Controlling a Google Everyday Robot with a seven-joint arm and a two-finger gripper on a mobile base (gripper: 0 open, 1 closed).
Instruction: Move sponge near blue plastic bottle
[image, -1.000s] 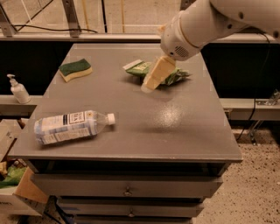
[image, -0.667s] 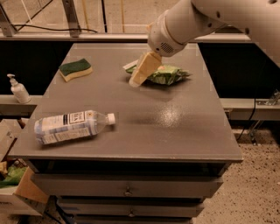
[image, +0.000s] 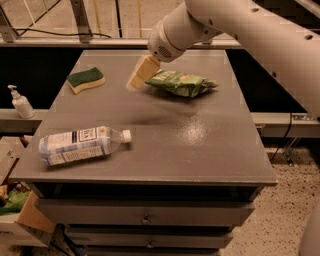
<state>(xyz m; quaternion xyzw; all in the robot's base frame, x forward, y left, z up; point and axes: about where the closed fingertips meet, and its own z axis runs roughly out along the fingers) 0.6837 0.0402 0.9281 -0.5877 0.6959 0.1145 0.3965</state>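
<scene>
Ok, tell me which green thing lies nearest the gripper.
The snack bag: crinkly, right beside the gripper, which hangs over the back of the table. The sponge lies farther off on the gripper's other side.

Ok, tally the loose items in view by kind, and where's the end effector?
sponge: 1
blue plastic bottle: 1
snack bag: 1
pump dispenser: 1
Total: 4
The end effector hovers above the table, between sponge and snack bag.
</scene>
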